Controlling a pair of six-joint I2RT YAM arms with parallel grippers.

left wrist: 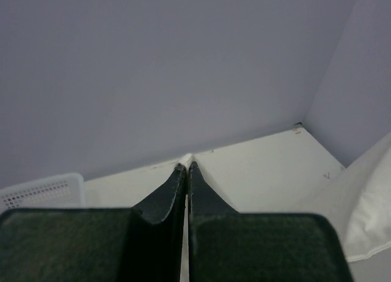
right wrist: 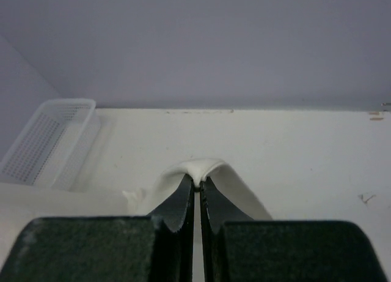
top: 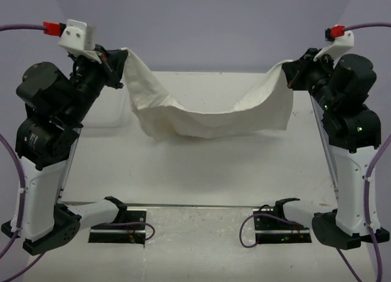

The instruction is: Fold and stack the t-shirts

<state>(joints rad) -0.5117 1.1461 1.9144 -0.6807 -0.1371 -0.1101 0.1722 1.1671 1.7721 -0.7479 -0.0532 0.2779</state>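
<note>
We hold both arms reared up from their bases, elbows bent. Our left hand (top: pixel 115 65) sits at ten o'clock in the overhead view and our right hand (top: pixel 292 74) at two o'clock. Their fingers face inward, both pinched tight on the cloth (top: pixel 208 120).

Two arms, same build: black and white bodies, purple cabling.
Left arm (top: pixel 49 129) and right arm (top: pixel 351 123): matte black joint housings above a white lower shell (top: pixel 40 196), on a black base (top: pixel 52 230). Each wrist carries a white camera mount (top: pixel 78 34) with a red plug (top: pixel 52 29) feeding a purple cable (top: pixel 18 27); more purple cable runs down each arm's outer side. Small green lights (top: pixel 360 128) on the right arm's housings. Left gripper (left wrist: pixel 186 166) and right gripper (right wrist: pixel 197 183): dull black fingers (left wrist: pixel 162 202), broad at the root, tapering to thin tips.
</note>
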